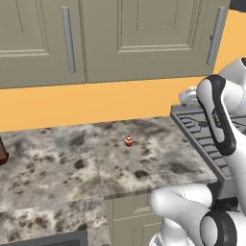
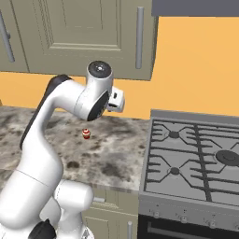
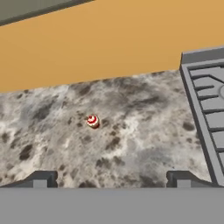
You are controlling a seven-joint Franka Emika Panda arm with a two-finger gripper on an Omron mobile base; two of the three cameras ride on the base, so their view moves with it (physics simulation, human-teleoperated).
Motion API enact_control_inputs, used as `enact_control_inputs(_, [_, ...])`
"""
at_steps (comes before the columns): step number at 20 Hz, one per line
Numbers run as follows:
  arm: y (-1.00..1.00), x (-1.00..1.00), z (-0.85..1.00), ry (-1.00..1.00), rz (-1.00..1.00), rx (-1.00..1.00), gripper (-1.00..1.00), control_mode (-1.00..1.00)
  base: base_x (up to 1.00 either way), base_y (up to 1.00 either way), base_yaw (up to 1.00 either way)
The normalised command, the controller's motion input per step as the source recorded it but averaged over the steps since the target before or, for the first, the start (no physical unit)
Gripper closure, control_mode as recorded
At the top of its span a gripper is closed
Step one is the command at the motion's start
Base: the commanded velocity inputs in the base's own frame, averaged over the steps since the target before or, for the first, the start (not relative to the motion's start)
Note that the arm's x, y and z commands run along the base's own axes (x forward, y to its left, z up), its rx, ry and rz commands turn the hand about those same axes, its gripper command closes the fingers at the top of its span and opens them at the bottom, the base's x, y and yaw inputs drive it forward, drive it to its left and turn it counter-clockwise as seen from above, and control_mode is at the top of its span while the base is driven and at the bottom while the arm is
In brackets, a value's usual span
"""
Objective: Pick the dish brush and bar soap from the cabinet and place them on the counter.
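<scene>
Cabinet: while its doors [image 1: 139, 33] are shut, neither brush nor soap can be seen — whether they lie inside, the pictures cannot tell; long grey bar handles [image 1: 68, 39] run down the panels.
Counter: mottled stone [image 1: 57, 168] stretches below the orange wall [image 1: 96, 103], bare but for one small item.
Small item: a tiny red-and-white round object [image 1: 129, 141] sits on the stone toward the wall, well apart from the stove; the hand view shows its swirled top [image 3: 92, 121], which both base views leave too small to make out.
Gripper: in the hand view the two dark fingertips [image 3: 41, 178] stand at the far sides with bare stone between them — spread wide, gripper [image 3: 111, 181] holding nothing, hovering above the counter.
Arm: the right base view shows the white wrist [image 2: 100, 91] raised in front of the cabinet.
Stove: dark grey grate [image 2: 196, 158] adjoins the counter's right end; the right base view shows its burners and front knobs, the left base view only a corner.
Left edge: a dark brown object [image 1: 2, 151] is cut off in the left base view.
</scene>
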Motion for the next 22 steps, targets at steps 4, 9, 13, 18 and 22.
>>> enact_control_inputs(4, [-0.11,0.00,0.00,0.00,-0.05,0.00,-1.00,-1.00,0.00,0.00,0.00])
enact_control_inputs(9, [-0.04,0.00,0.15,-0.09,-0.06,-0.02,-1.00,-1.00,0.00,0.00,0.00])
enact_control_inputs(13, [-0.16,-0.05,0.22,-0.16,-0.07,-0.03,-1.00,-1.00,0.00,0.00,0.00])
enact_control_inputs(18, [-0.25,-0.01,0.13,-0.12,-0.06,-0.03,-1.00,-1.00,0.00,0.00,0.00])
enact_control_inputs(22, [-0.26,0.00,0.10,-0.09,-0.07,-0.04,-1.00,-1.00,0.00,0.00,0.00])
